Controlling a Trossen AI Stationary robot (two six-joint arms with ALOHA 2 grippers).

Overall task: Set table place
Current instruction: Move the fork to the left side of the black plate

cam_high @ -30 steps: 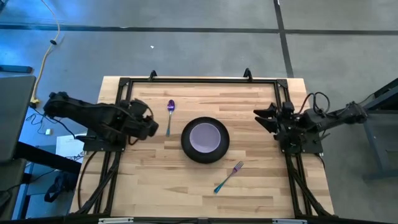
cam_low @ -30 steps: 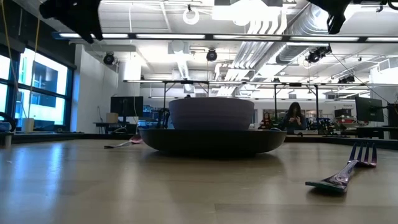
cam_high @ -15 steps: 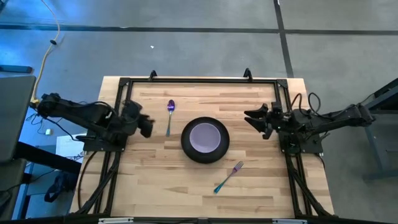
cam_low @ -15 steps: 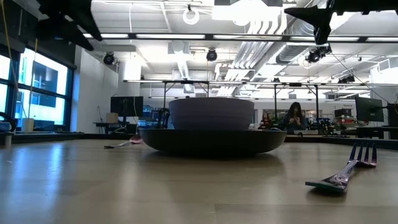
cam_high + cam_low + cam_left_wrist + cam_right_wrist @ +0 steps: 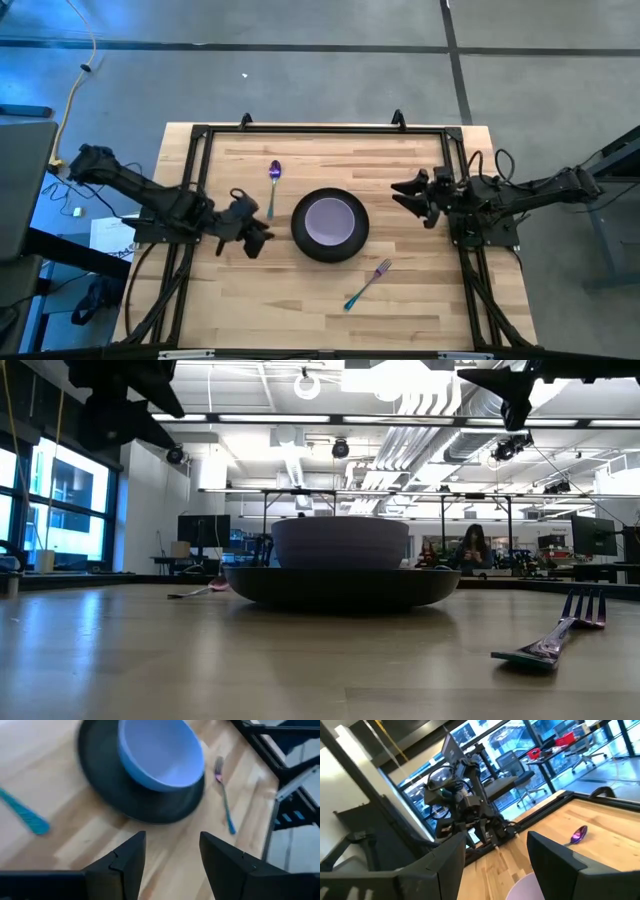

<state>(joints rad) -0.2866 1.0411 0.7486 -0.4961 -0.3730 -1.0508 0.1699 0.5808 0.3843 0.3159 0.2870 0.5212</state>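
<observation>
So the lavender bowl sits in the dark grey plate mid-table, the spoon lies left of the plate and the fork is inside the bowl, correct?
Not quite: the fork is not in the lavender bowl. The high view shows it lying on the table, apart from the dark grey plate, toward the right arm's side. The spoon does lie left of the plate.

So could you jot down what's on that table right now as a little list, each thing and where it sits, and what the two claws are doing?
table: pale wooden top, black frame
plate: dark, round, mid-table
bowl: lavender, sitting in the plate
spoon: purple head, lying beside the plate on the left arm's side
fork: teal handle, lying apart from the plate, nearer the front edge
left gripper: open, empty, raised close to the plate's edge
right gripper: open, empty, raised beside the plate on the other side
</observation>
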